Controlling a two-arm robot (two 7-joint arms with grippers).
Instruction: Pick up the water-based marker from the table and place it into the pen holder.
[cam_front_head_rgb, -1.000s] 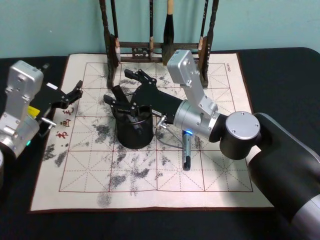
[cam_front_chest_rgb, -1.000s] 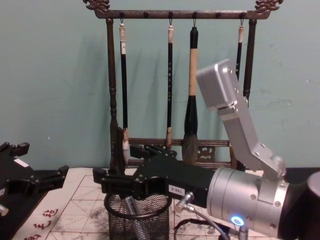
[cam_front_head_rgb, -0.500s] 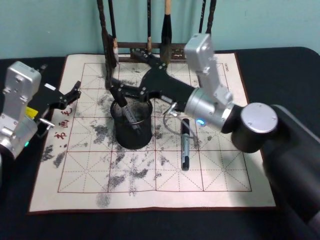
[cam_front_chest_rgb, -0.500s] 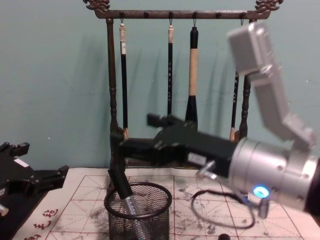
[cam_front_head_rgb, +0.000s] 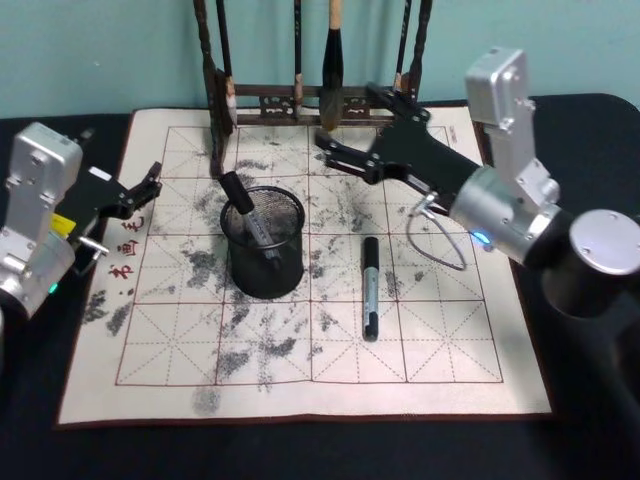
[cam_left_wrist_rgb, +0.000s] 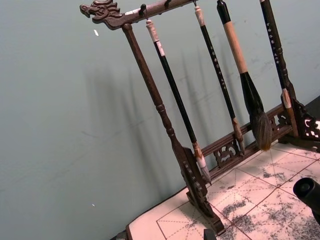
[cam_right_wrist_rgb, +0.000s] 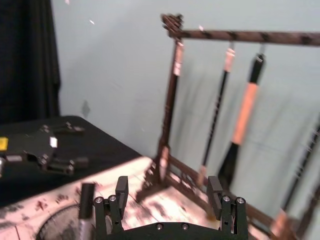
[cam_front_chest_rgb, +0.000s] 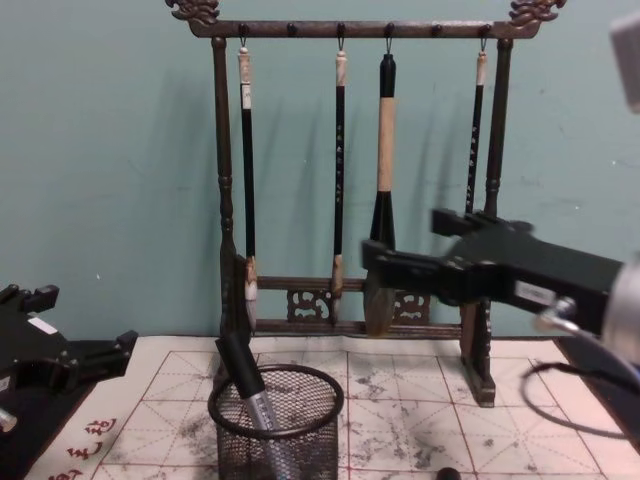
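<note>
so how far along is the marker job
Done: one marker stands tilted in the pen holder. In hand: nothing; the right pincer is open and empty near the brush rack, left pincer parked at the mat edge. Left: possibly the second marker lying there.

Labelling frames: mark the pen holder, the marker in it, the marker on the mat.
pen holder (cam_front_head_rgb: 265, 272), head view, mesh wall
marker in holder (cam_front_head_rgb: 240, 200), head view, cap
marker on mat (cam_front_head_rgb: 370, 290), head view, barrel

Silver right arm (cam_front_head_rgb: 505, 212) carries black claw (cam_front_head_rgb: 345, 116) (blue light (cam_front_head_rgb: 482, 238), apparently).
</note>
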